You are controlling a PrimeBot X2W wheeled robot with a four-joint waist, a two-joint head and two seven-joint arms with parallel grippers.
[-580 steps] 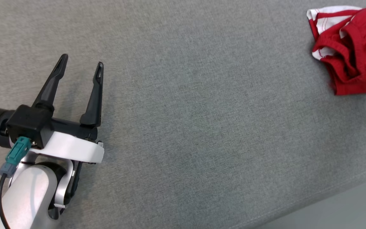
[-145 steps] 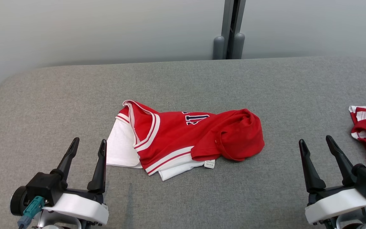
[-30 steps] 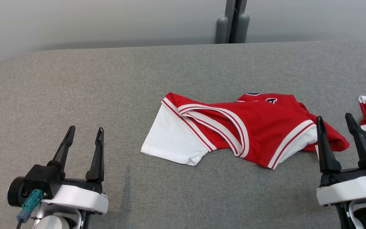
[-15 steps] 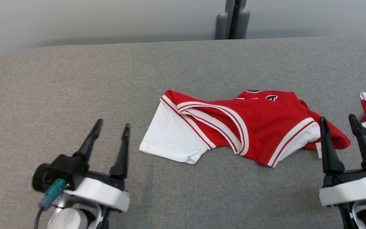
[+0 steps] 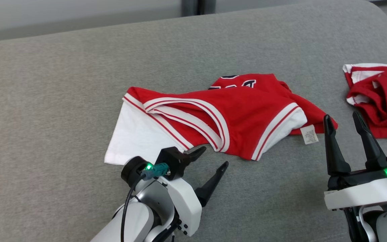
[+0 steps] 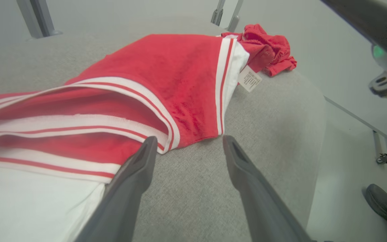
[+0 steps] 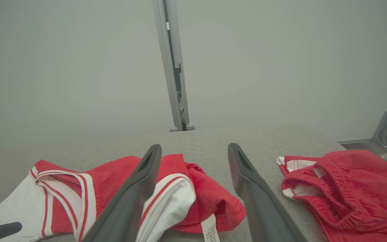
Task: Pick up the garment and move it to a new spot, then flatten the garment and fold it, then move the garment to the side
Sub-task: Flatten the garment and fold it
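The garment (image 5: pixel 233 111), a red jersey with white sleeves and striped trim, lies crumpled on the grey padded table (image 5: pixel 62 84). My left gripper (image 5: pixel 213 157) is open at its near edge, pointing right, with nothing between its fingers. In the left wrist view the left gripper (image 6: pixel 190 139) straddles bare table, its left finger right at the garment's (image 6: pixel 166 67) striped hem. My right gripper (image 5: pixel 341 116) stands open and empty just in front of the garment's right end. The right wrist view shows the right gripper (image 7: pixel 194 147) above that end of the garment (image 7: pixel 113 174).
A second red and white garment (image 5: pixel 378 97) lies bunched at the table's right end, also seen as a red bundle (image 7: pixel 348 181). A white care label (image 5: pixel 309 134) sticks out of the jersey. A person's shoe (image 6: pixel 381 205) is on the floor past the table's edge.
The left arm has swung right to the garment's near edge, its fingers now pointing right. The camera has shifted. The right gripper has moved too.
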